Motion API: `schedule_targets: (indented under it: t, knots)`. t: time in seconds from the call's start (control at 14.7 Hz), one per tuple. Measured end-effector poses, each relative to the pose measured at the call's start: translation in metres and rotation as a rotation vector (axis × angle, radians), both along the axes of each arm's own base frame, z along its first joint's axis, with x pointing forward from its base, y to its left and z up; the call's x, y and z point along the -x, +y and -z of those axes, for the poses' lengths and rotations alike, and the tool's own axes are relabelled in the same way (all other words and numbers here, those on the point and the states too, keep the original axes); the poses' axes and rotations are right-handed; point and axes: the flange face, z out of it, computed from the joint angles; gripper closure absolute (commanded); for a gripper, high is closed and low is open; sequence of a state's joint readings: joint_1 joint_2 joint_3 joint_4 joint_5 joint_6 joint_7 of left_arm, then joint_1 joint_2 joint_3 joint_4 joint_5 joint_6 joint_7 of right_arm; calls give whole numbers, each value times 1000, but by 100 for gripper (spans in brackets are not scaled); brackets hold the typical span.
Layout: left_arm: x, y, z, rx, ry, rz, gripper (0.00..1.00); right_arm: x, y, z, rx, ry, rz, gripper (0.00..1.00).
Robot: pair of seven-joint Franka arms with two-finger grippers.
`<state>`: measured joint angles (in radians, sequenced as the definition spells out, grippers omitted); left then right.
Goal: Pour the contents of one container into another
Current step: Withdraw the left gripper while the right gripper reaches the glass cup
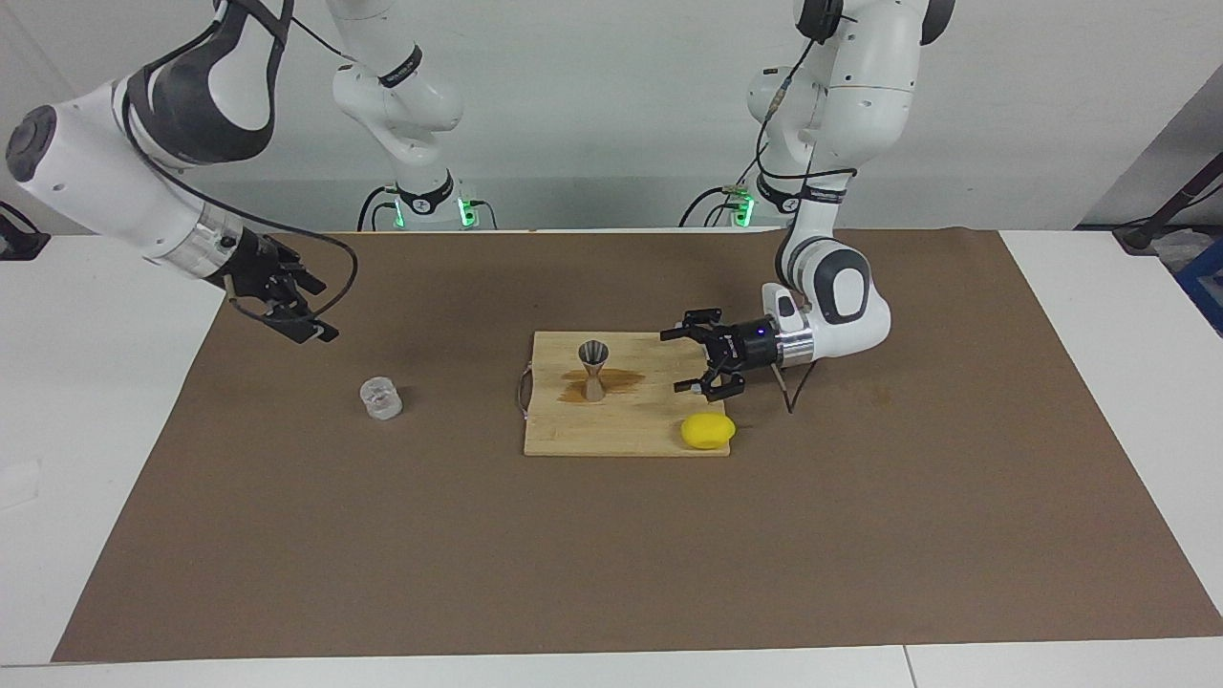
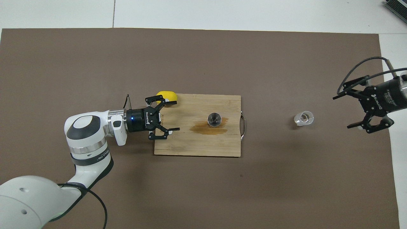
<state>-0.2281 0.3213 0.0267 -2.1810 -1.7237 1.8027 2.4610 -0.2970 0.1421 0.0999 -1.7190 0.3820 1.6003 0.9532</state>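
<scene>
The metal jigger (image 1: 593, 368) stands on the wooden board (image 1: 626, 435), maybe in a brown spill. The glass cup (image 1: 381, 398) sits on the mat. Left end effector (image 1: 690, 361) and right end effector (image 1: 296, 315) are both spread wide, holding nothing.

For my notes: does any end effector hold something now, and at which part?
Nothing is held. The left end effector and the right end effector are open and empty; jigger and glass cup stand free.

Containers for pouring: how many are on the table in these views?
2. The metal jigger stands upright on the wooden cutting board, beside a brown stain. The clear glass cup sits on the brown mat toward the right arm's end. None appears hidden.
</scene>
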Motion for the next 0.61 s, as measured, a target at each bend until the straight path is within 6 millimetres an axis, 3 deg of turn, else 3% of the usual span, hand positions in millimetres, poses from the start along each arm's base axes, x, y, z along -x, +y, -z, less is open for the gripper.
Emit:
schedule_targets:
  t: [0.2,0.61]
  knots:
    - [-3,40,-3,-41,-21,44,0,-5,-30,56,-78,50,99,2]
    - [-4,147,-24,-181,-76,155,0,-4,-38,127,-133,125,164,2]
